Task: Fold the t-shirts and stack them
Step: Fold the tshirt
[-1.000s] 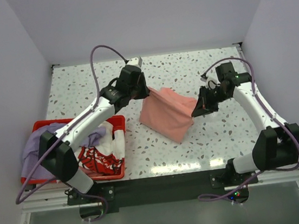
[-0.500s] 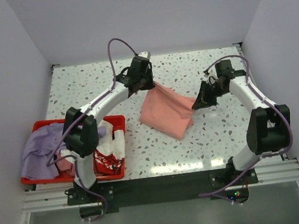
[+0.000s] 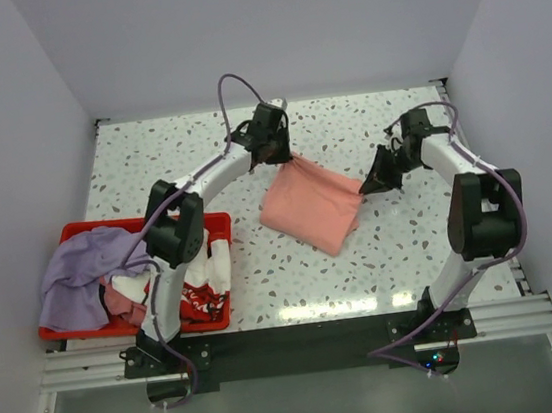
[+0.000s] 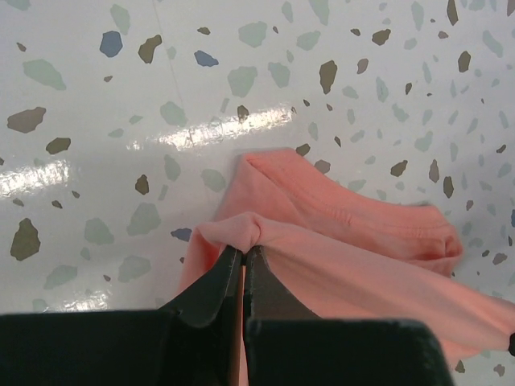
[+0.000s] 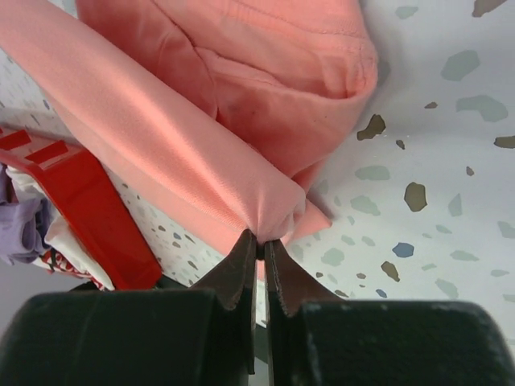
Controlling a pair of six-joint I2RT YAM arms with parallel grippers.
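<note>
item 1, left end effector point(image 4: 244, 251): jaws are closing fully on a small bunched fold of cloth, pinching the far-left corner of the salmon-pink t-shirt point(image 3: 311, 207). cloth is spreading away from the tips to the right in the wrist view.

item 2, right end effector point(image 5: 261, 238): jaws are likewise clamping tight, gripping a puckered corner of the same shirt at its right end.

item 3, salmon-pink t-shirt: it is sitting mid-worktop between the two end effectors, partly folded, layers showing doubled in both wrist views. the held edge is running as its long axis from far-left down to near-right, taut between the grips. the rest is draping toward the near side, with the lower part appearing to rest on the worktop point(image 3: 150, 162). each arm is holding one end, so neither is nearer. the coming move is judged to turn on opening both grippers to release this held edge where it is.

item 4, lavender t-shirt point(image 3: 75, 279): it is hanging over the left side of the red crate point(image 3: 219, 218), well apart from the grips.

item 5, white t-shirt point(image 3: 202, 276), red print: it is lying crumpled in the crate's right part.
</note>
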